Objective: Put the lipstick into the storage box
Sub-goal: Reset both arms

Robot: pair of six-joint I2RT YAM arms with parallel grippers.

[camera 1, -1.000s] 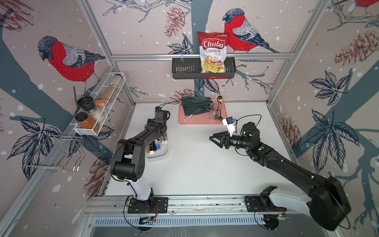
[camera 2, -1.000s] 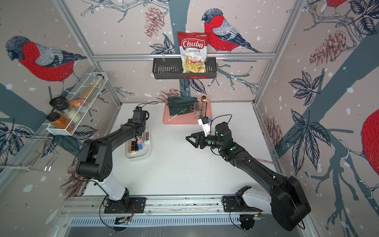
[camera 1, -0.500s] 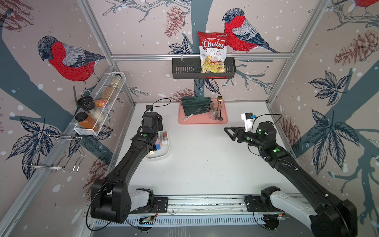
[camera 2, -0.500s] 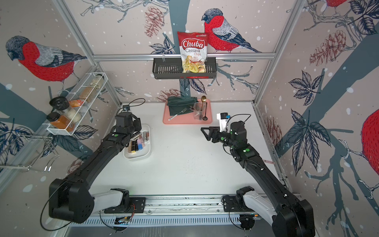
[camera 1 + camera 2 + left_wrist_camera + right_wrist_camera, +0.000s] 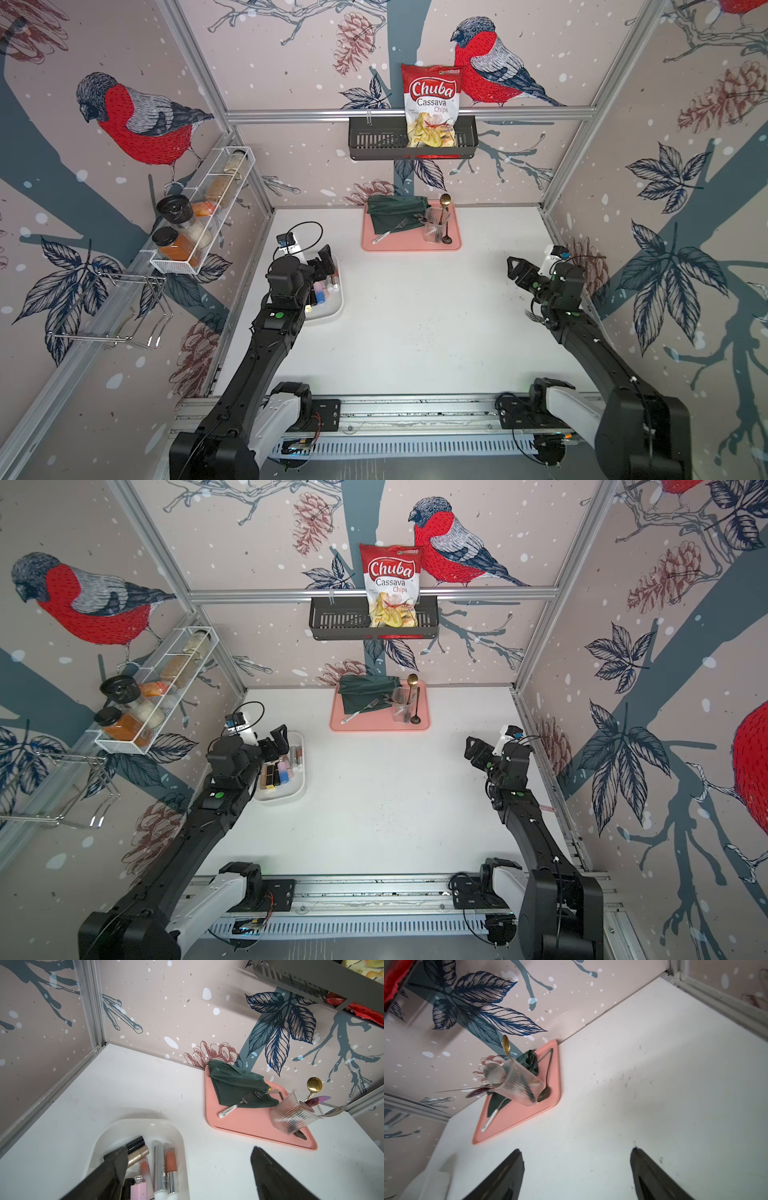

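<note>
Your lipsticks point(image 5: 161, 1165) lie inside the white storage box point(image 5: 145, 1121), the left gripper point(image 5: 189, 1149) hangs well above it with jaws apart and empty, the right gripper point(image 5: 576, 1149) gapes empty over the table point(image 5: 654, 1064), so placing looks done and you are already clear of the box

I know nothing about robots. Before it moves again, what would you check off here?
1. Left jaws open, nothing between them: ok.
2. Right jaws open, empty, over bare table: ok.
3. Lipsticks lying inside the storage box: ok.
4. Stray lipstick on the table: none seen, ok.
5. Left jaws high enough to clear the box wall: ok.
</note>
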